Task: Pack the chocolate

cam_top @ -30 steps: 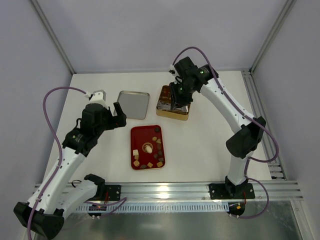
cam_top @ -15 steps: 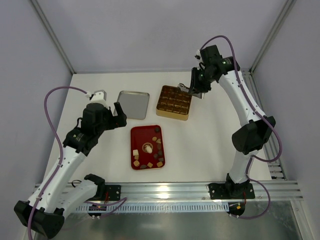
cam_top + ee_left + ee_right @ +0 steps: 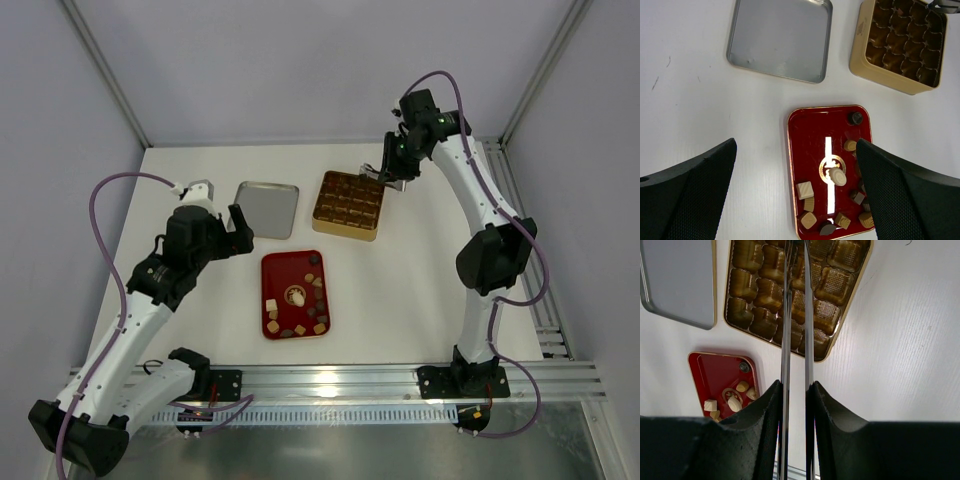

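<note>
On the worktop [image 3: 420,270], the chocolate [image 3: 837,176] lies loose in the red tray [image 3: 275,275] nearest the arm bases, the left gripper [image 3: 795,145] hangs above it with fingers released wide, and beyond, the right gripper [image 3: 795,385], fingers clenched on thin metal tweezers [image 3: 808,315], hovers over the gold tin's [image 3: 345,232] far right corner.

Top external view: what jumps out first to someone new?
The red tray at centre, strewn with chocolate pieces, stands out against the white table. Behind it sit a gold tin of grid compartments and a grey lid to its left. The right gripper holds thin metal tweezers over the tin's far right corner.
</note>
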